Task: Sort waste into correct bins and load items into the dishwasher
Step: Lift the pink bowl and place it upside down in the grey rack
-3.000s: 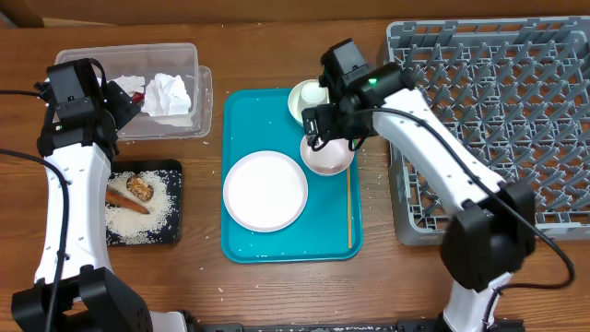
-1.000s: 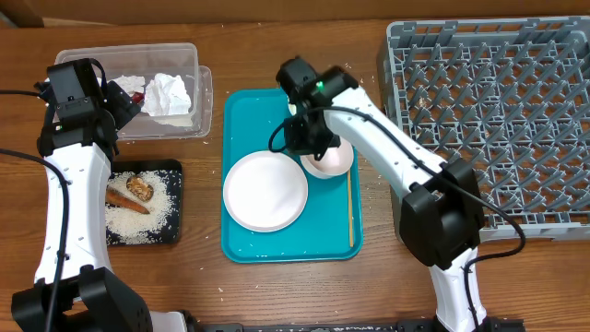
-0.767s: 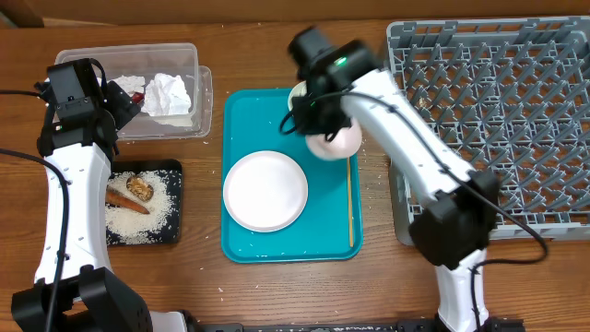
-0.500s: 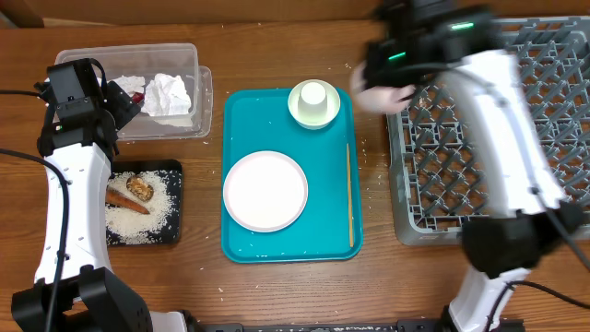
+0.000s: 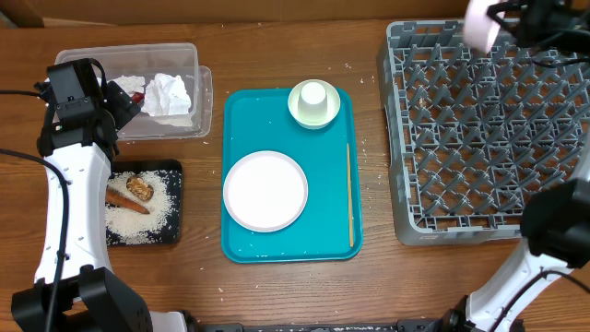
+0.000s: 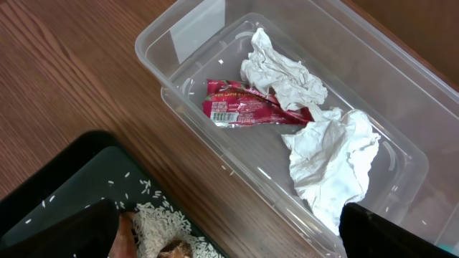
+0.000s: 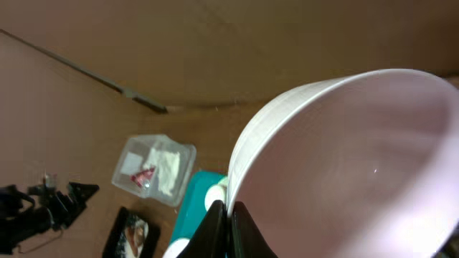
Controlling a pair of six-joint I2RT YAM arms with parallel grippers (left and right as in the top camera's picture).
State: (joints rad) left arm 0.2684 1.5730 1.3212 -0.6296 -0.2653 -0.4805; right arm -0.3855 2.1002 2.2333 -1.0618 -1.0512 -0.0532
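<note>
Right gripper: fingers closed on the rim of a white bowl, thin edge pinched, hollow side turned to the wrist camera; bowl held tilted, not level. Position: high over the far left corner of the grey dish rack, whose pegs lie directly below and spread toward the near and right sides. Judged: the set-down is a descent between pegs, and this arm alone is near. Left gripper: fingers apart, empty, hanging over the clear tub with tissues and red wrapper, well apart from the rack. To load: plate and second bowl with cup, on the teal tray.
</note>
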